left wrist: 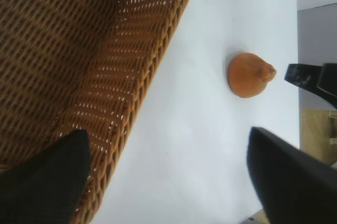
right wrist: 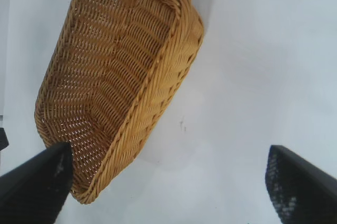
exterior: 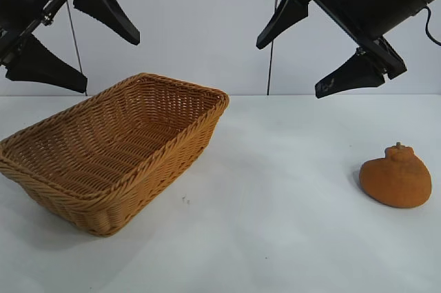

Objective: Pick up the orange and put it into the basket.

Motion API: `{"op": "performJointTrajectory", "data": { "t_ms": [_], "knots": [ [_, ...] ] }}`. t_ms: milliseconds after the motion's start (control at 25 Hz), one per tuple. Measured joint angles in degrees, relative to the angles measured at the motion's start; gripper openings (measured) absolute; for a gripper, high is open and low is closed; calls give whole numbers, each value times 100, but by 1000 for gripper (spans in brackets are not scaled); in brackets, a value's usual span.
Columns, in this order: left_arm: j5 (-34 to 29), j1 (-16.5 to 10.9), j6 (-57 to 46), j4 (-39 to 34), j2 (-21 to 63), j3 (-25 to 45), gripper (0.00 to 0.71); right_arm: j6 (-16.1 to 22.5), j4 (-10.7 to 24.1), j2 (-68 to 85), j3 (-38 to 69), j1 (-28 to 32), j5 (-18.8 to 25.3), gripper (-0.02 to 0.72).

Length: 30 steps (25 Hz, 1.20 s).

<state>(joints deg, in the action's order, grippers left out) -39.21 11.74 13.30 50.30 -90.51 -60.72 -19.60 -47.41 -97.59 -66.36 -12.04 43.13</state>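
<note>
Nothing grasped yet. The orange (exterior: 396, 177) sits on the white table (exterior: 289, 224) at the right, toward the near edge, well apart from the wicker basket (exterior: 172, 143), which lies at the left with nothing in it. The orange rests tilted, knob and short stem up. The right gripper (exterior: 309, 55) hangs high above the table, left of and beyond the orange, jaws spread wide and holding nothing; the left gripper (exterior: 93, 55) hangs high over the basket's far left side, also wide open and empty. In the left wrist view the orange (left wrist: 250, 75) shows past the basket rim (left wrist: 158, 71); the right wrist view shows the basket (right wrist: 181, 34) but not the fruit, so the right arm likely isn't aimed at it yet. Risks from here, as I judge them: the lumpy pear-like shape and knob give uneven contact, so a close off-centre could squeeze the fruit out sideways or roll it toward the right edge of the table. Coming down on the knob could tip it. On the carry, a low path could clip the braided rim and shove the light basket, and the left arm above the basket could get in the way of the drop.
</note>
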Motion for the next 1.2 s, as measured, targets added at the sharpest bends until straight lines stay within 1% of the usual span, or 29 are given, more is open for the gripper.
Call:
{"op": "performJointTrajectory", "data": {
  "t_ms": [880, 1080, 1120, 1200],
  "knots": [
    [0, 0, 0, 0, 0, 0, 581, 0, 2, 0, 0, 0, 17, 683],
    [185, 0, 13, 0, 0, 0, 581, 0, 14, 0, 0, 0, 17, 683],
    [227, -8, 13, 0, 0, 0, 581, 0, 14, 0, 0, 0, 17, 683],
    [205, -168, -19, 0, 11, 0, 581, 0, 14, 0, 0, 0, 17, 683]
  ]
}}
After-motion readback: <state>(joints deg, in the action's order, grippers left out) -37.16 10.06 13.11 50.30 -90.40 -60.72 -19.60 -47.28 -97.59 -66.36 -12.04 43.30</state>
